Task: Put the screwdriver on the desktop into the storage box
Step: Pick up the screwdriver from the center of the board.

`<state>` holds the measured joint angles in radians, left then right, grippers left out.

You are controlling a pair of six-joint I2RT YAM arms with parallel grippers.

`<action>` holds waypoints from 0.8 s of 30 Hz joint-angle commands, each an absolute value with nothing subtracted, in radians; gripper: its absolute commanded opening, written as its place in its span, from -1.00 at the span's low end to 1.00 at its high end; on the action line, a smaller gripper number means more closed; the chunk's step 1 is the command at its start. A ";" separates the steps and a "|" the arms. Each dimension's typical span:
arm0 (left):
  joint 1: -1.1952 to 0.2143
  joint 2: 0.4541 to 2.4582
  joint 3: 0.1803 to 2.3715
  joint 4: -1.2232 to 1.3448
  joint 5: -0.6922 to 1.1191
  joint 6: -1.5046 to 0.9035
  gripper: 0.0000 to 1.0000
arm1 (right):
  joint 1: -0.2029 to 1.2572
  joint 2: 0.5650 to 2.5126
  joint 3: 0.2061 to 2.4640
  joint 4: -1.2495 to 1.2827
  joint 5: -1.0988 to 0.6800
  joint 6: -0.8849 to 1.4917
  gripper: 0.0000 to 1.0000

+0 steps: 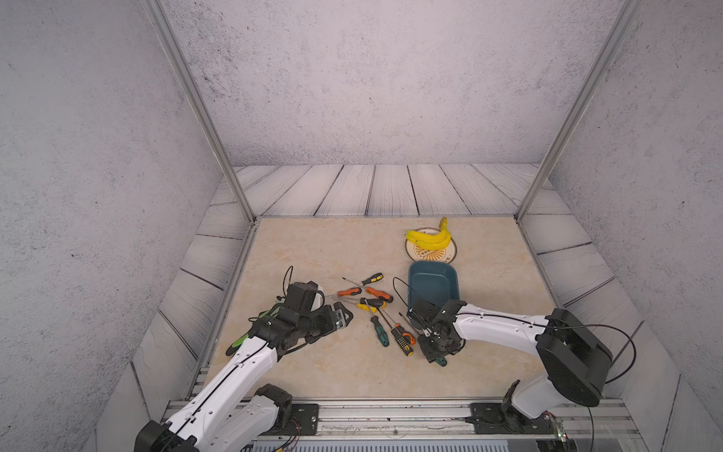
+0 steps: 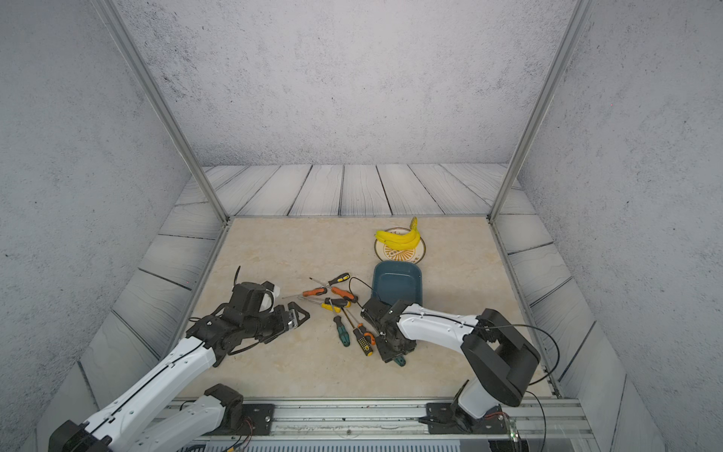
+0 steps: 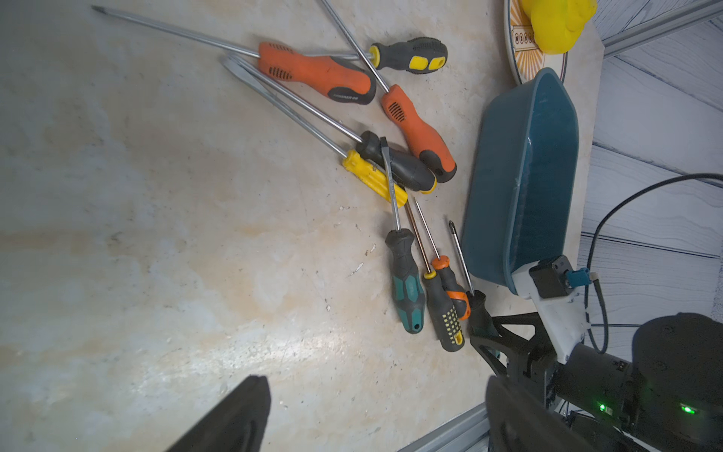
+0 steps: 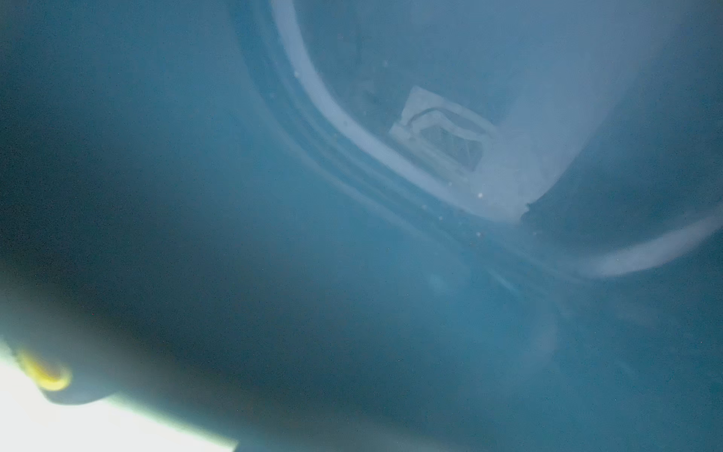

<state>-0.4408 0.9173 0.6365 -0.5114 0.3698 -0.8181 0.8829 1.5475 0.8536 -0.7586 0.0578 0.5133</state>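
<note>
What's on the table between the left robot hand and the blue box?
A jumble of screwdrivers with orange, black and yellow handles lies between the left gripper and the storage box. It shows in both top views.

Screwdrivers (image 1: 379, 330): nine in all, counted in the left wrist view
Orange handles (image 3: 313, 72): two
Black-and-yellow handles (image 3: 409, 54): two
Black-and-teal handles (image 3: 407, 289): two
Mostly black handle (image 3: 399, 164): one
Yellow handle (image 3: 367, 176): one
Black-and-orange handle (image 3: 450, 281): one
Storage box (image 1: 432, 285): one
Round patterned plate (image 1: 434, 256): one
Banana bunch (image 1: 428, 238): one, single bananas too merged to count
Robot arms (image 1: 242, 364): two
</note>
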 commanded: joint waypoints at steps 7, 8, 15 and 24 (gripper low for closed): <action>-0.448 0.907 0.618 -0.492 0.368 -0.829 0.85 | 0.908 1.559 0.881 -0.784 0.094 0.485 -0.32; -0.448 0.905 0.617 -0.492 0.368 -0.831 0.85 | 0.911 1.554 0.883 -0.785 0.096 0.483 -0.35; -0.448 0.895 0.615 -0.497 0.368 -0.832 0.85 | 0.912 1.490 0.931 -0.832 0.110 0.457 -0.47; -0.448 0.879 0.624 -0.510 0.367 -0.832 0.85 | 0.912 1.395 0.994 -0.876 0.037 0.416 -0.52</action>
